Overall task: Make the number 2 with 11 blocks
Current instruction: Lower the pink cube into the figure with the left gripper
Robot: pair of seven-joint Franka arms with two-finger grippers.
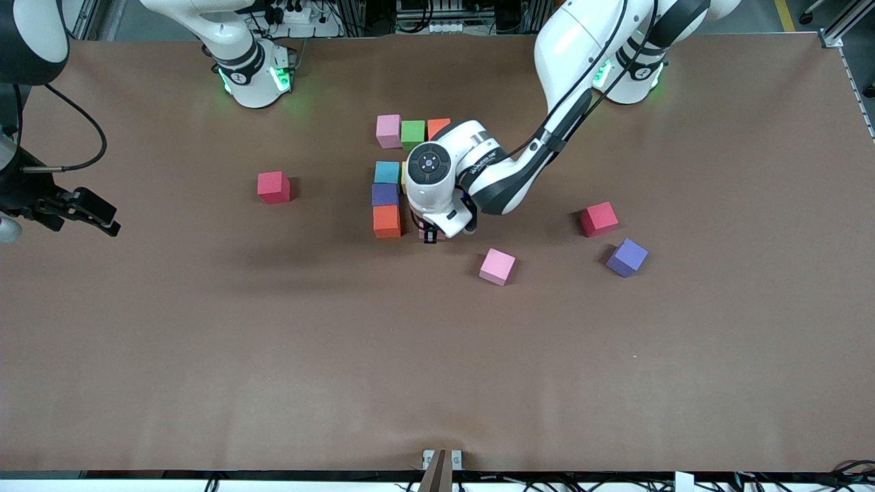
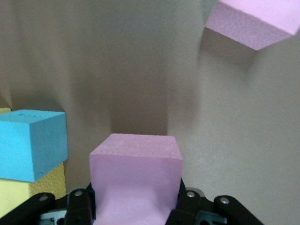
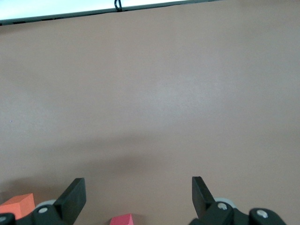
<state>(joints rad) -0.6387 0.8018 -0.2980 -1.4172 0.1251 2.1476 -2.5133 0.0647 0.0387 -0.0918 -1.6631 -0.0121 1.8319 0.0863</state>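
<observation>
The partial number 2 lies mid-table: a row of pink [image 1: 388, 130], green [image 1: 412, 132] and orange [image 1: 438, 126] blocks, and nearer the front camera a column of light blue [image 1: 387, 171], purple [image 1: 385, 194] and orange [image 1: 387, 221]. My left gripper [image 1: 431, 236] [image 2: 136, 208] is low beside that nearer orange block, shut on a pink block [image 2: 136, 168]. A light blue block [image 2: 32, 143] and a yellow one [image 2: 16, 197] show close to it. The left hand hides the digit's middle. My right gripper [image 1: 89, 212] [image 3: 138, 197] waits open and holds nothing, over the right arm's end of the table.
Loose on the table are a pink block [image 1: 497, 266] [image 2: 255, 21], a purple block [image 1: 627, 257] and a red cube [image 1: 599, 219] toward the left arm's end. Another red cube [image 1: 273, 186] [image 3: 123, 219] lies toward the right arm's end.
</observation>
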